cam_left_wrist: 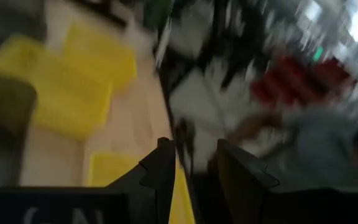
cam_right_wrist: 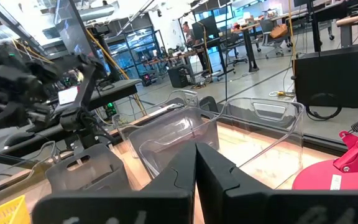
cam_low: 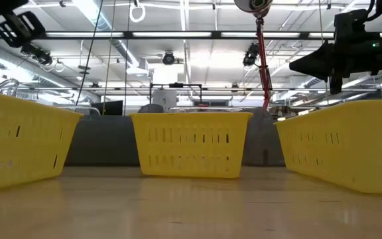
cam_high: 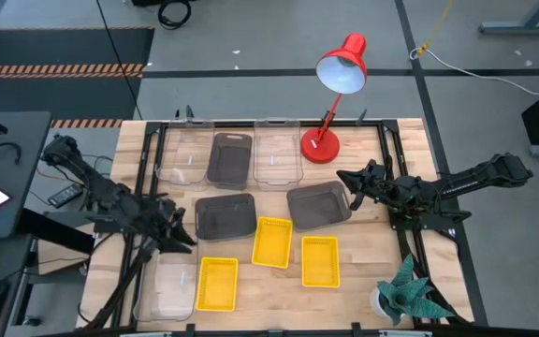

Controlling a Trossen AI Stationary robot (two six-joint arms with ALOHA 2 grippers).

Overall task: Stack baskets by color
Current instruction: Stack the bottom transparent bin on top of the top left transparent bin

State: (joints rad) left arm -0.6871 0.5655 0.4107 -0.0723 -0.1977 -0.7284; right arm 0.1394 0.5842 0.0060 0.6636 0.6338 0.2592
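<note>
Nine baskets on the desk [cam_high: 358,281], some hard to read. At the near left corner, near clear basket [cam_high: 169,284], faint and crossed by the left arm; by the far edge, far-left clear basket [cam_high: 183,154], walls barely traceable. Left wrist view smeared, little certain there. Left gripper [cam_high: 181,234] over the desk's left half, just beside the left side of the middle grey basket [cam_high: 225,215]; fingers [cam_left_wrist: 161,177] apart with a gap, nothing seen clamped. Toward the near edge, three yellow baskets [cam_high: 272,241], apart from one another; from table height the outer two cut off, hiding most of the greys. By the far edge, far grey basket [cam_high: 230,159] beside the far-middle clear basket [cam_high: 277,153]. Right of centre, right grey basket [cam_high: 318,206], then red lamp [cam_high: 330,94]. Right gripper [cam_right_wrist: 196,165] near that basket's far right corner, fingers pressed together, gripping nothing
</note>
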